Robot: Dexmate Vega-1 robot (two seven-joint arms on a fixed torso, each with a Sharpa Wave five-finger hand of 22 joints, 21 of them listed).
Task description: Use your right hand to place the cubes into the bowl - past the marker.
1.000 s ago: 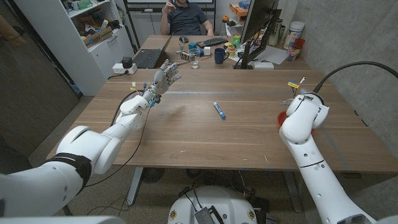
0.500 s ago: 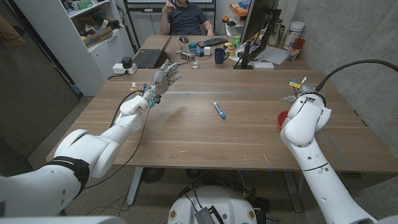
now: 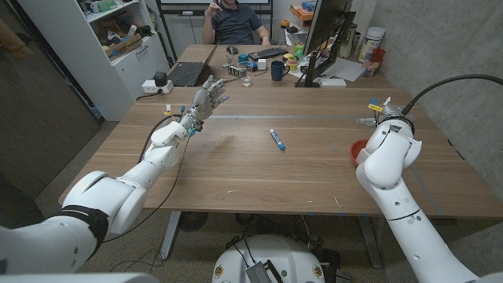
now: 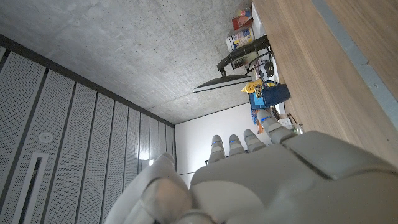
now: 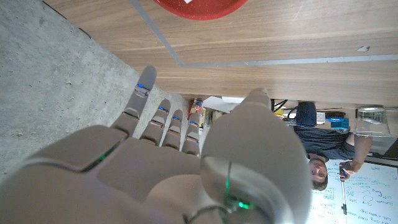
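Right hand [image 5: 168, 155]: open, holds nothing; arm has shifted outward over 1 s, uncovering bowl [image 3: 359, 151]. No cubes seen; marker [image 3: 277, 139] mid-counter.

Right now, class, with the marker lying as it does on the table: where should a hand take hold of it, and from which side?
Probably mid-barrel, from straight above: the blue marker lies flat and slanted on the wooden table with bare wood all round, so fingers can close across its narrow width.

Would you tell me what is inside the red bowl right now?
Something small and white lies in the bowl; no cubes visible. The right arm covers most of it in the head view.
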